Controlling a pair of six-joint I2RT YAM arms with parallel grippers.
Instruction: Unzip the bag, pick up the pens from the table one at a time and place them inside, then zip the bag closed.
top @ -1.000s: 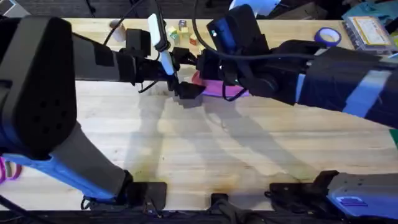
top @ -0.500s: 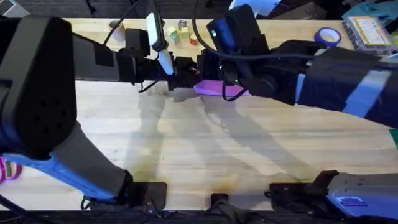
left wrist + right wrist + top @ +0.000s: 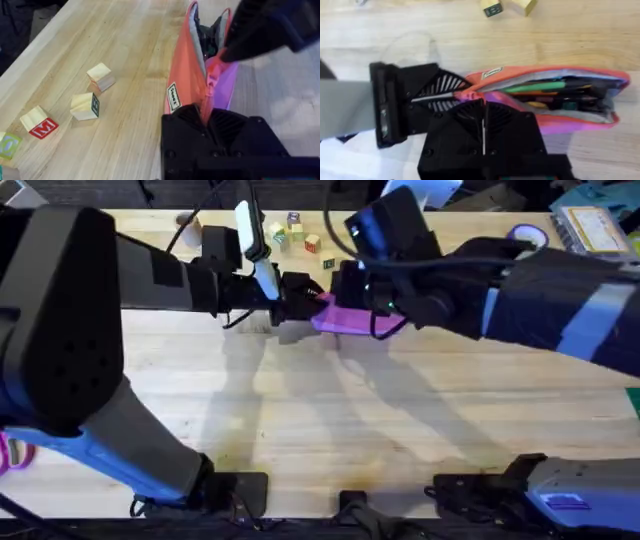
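The pink bag (image 3: 360, 321) lies on the table (image 3: 330, 420) at the far middle, its mouth gaping along most of its length. Inside it the right wrist view shows a green pen (image 3: 540, 87) among darker items. My left gripper (image 3: 305, 294) is shut on the bag's left end (image 3: 206, 107). Right beside it, my right gripper (image 3: 345, 292) is shut at the zipper line, pinching what looks like the zipper pull (image 3: 472, 95). The bag (image 3: 555, 75) is still parted beyond that point.
Several small wooden letter blocks (image 3: 295, 235) lie just behind the bag, also seen as blocks (image 3: 85, 106) in the left wrist view. A blue tape roll (image 3: 527, 237) and a flat box (image 3: 595, 228) sit at the far right. Bare wood stretches toward the arms' bases.
My right gripper has slid rightward along the bag's top, uncovering more of the pink bag. The left gripper has closed on the bag's end.
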